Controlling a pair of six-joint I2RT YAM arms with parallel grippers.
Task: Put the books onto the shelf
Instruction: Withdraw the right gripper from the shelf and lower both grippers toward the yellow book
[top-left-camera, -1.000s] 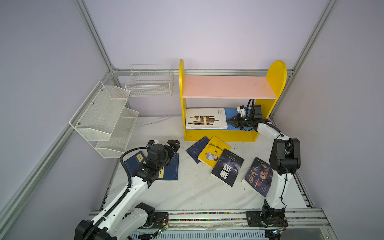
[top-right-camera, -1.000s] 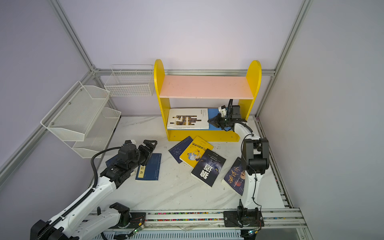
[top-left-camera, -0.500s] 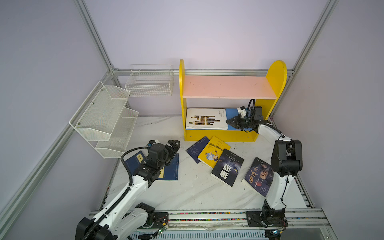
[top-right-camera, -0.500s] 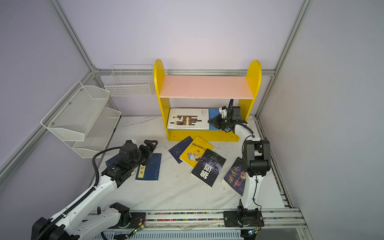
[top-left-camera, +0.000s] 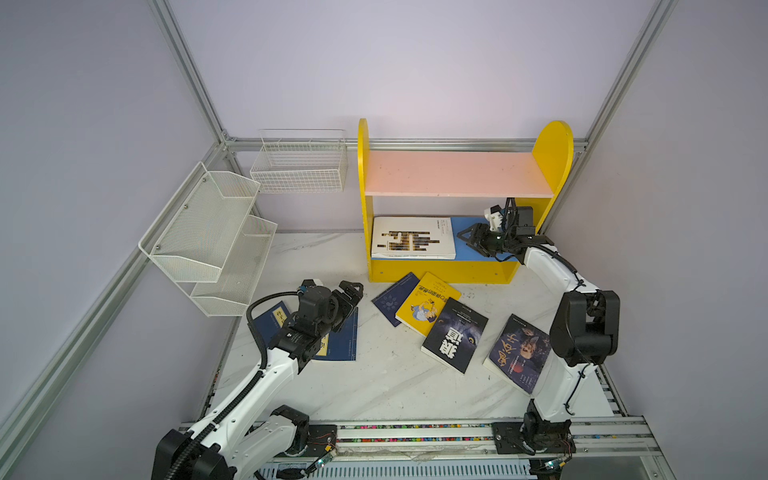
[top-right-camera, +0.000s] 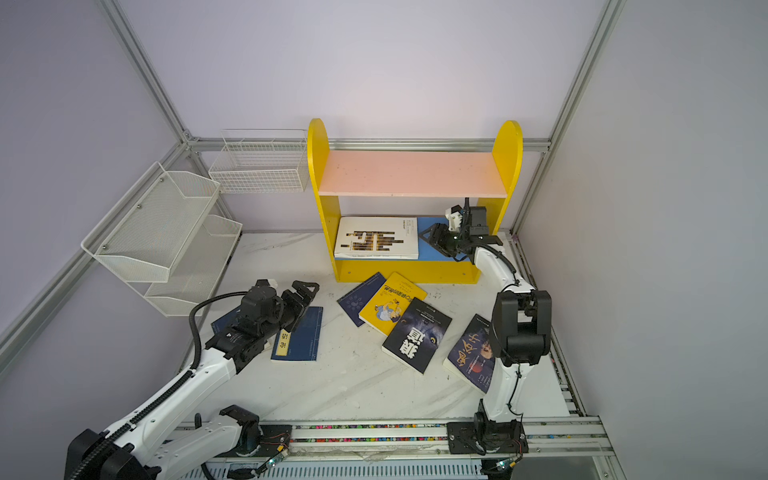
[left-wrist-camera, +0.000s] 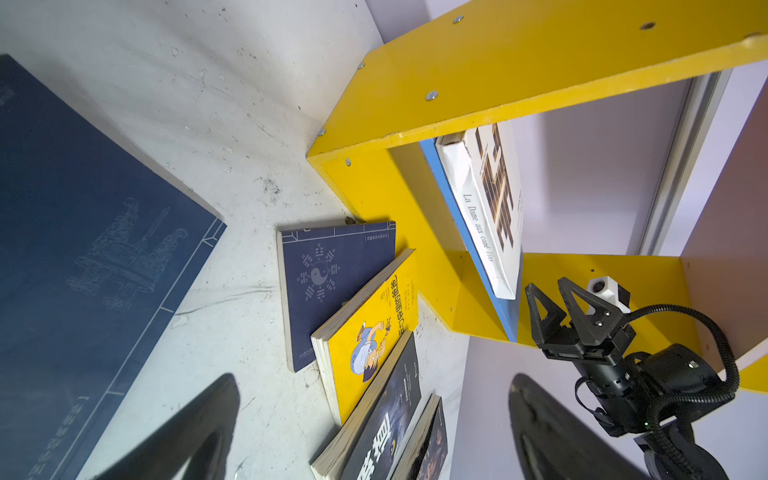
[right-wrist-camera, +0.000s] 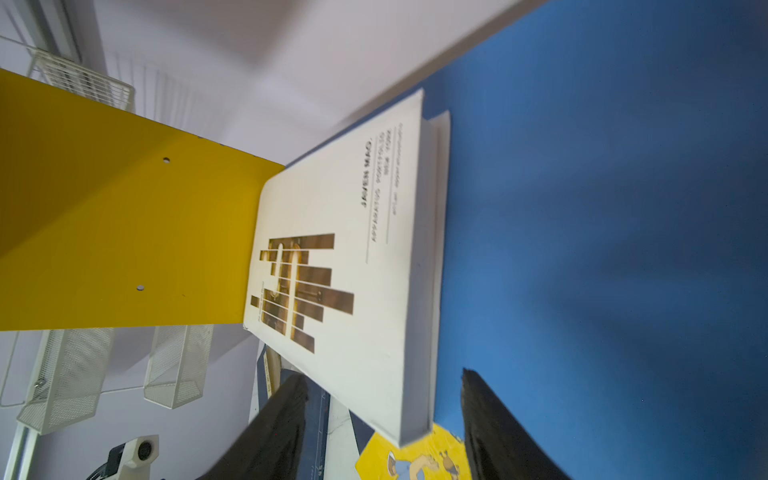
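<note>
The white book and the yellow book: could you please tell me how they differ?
The white book lies on the shelf's lower board; the yellow book lies on the table. The white book lies alone and square to the shelf; the yellow book lies askew, stacked between a navy book and a dark book. The white book looks larger than the yellow book. Both lie flat.

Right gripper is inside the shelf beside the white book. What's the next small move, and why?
Probably draw the right gripper straight back out of the shelf: its jaws stand open, apart from the white book, which lies flat on the blue lower board, while other books wait on the table.
</note>
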